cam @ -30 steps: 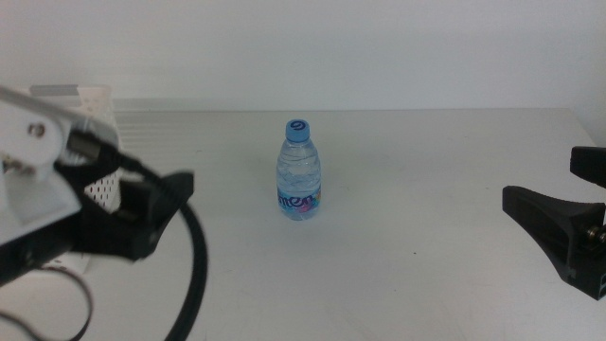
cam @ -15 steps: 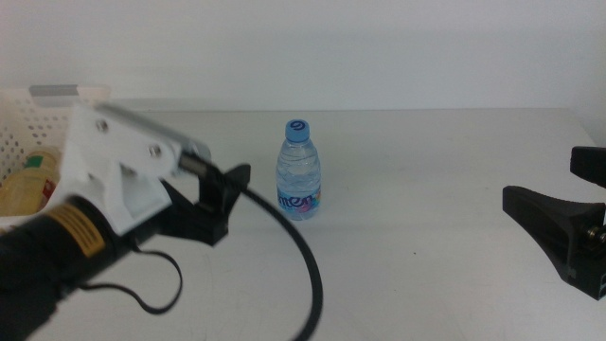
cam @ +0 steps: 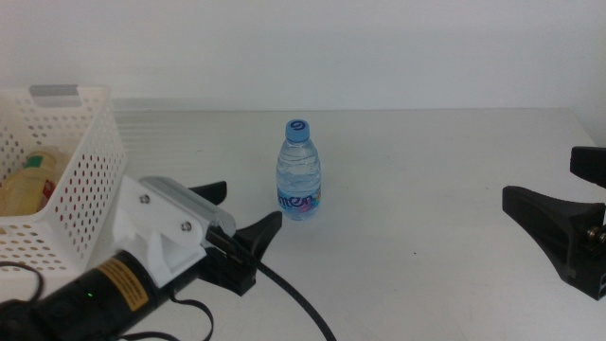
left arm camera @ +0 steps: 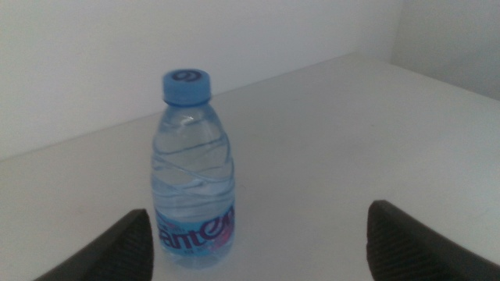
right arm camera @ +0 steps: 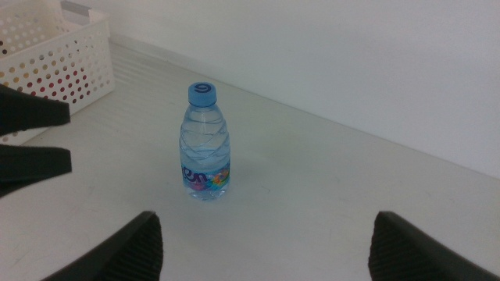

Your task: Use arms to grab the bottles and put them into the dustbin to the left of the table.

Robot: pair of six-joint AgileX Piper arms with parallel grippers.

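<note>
A small clear water bottle (cam: 299,170) with a blue cap stands upright mid-table. My left gripper (cam: 248,206) is open just left of and in front of it, not touching. In the left wrist view the bottle (left arm camera: 191,172) stands ahead of the open gripper (left arm camera: 258,209), closer to one jaw. The white perforated dustbin (cam: 66,189) stands at the table's left end, with a pale-yellow tea bottle (cam: 26,182) lying inside. My right gripper (cam: 540,173) waits open at the right edge, and its wrist view shows the bottle (right arm camera: 205,144) far ahead of the gripper (right arm camera: 266,217).
The white-grey table (cam: 426,142) runs back to a plain white wall. The left arm's black cable (cam: 298,308) trails across the front of the table. The left gripper's dark fingers (right arm camera: 31,113) also show in the right wrist view, near the dustbin (right arm camera: 55,47).
My left arm has swung away from the dustbin, rightward and lower, and its open gripper now points at the water bottle. The dustbin is uncovered. The right arm has not moved.
</note>
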